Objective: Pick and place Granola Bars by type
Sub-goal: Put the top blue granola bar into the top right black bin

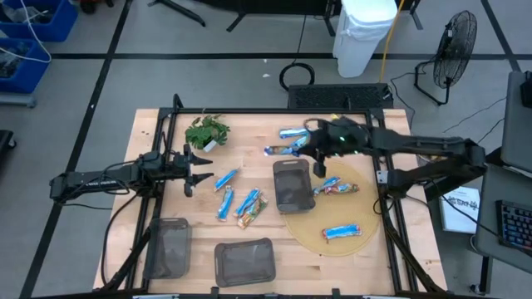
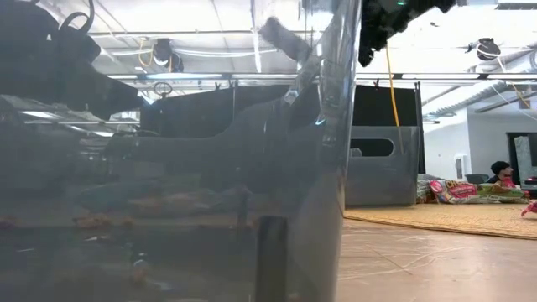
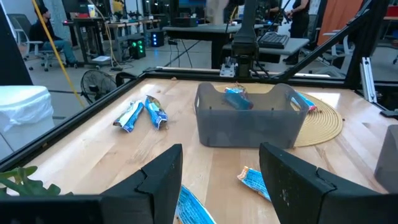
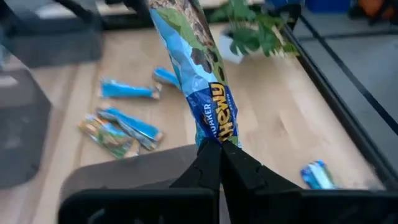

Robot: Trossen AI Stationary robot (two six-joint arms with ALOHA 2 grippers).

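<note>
The wooden bench (image 1: 166, 158) carries everything. Near its right edge lies a round woven mat (image 1: 366, 212), with one blue bar (image 1: 342, 232) on its front part and a brown-and-red bar (image 1: 336, 188) on its far part. Three dark plastic trays sit on the bench: one at mid-bench (image 1: 292, 184), overlapping the mat's left edge and empty, one at the front edge (image 1: 245, 261) and one near the front left corner (image 1: 169, 249).

The right arm reaches in from the right edge, and the right gripper (image 1: 318, 158) hangs over the far end of the middle tray. Its jaws are pressed together on the end of a blue Granola Bar (image 4: 200, 74), which stands up out of them in the right wrist view. The left arm comes in from the left edge; the left gripper (image 1: 193, 170) is above the bench's left-centre, jaws partly open with nothing between them.

A green plant sprig (image 1: 207, 130) lies toward the far left of the bench. Two blue bars (image 1: 288, 141) rest near the far edge, beside the right gripper. Between the left gripper and the middle tray lies a loose cluster (image 1: 239, 199) of three blue bars and one brown-green bar, near one another.
</note>
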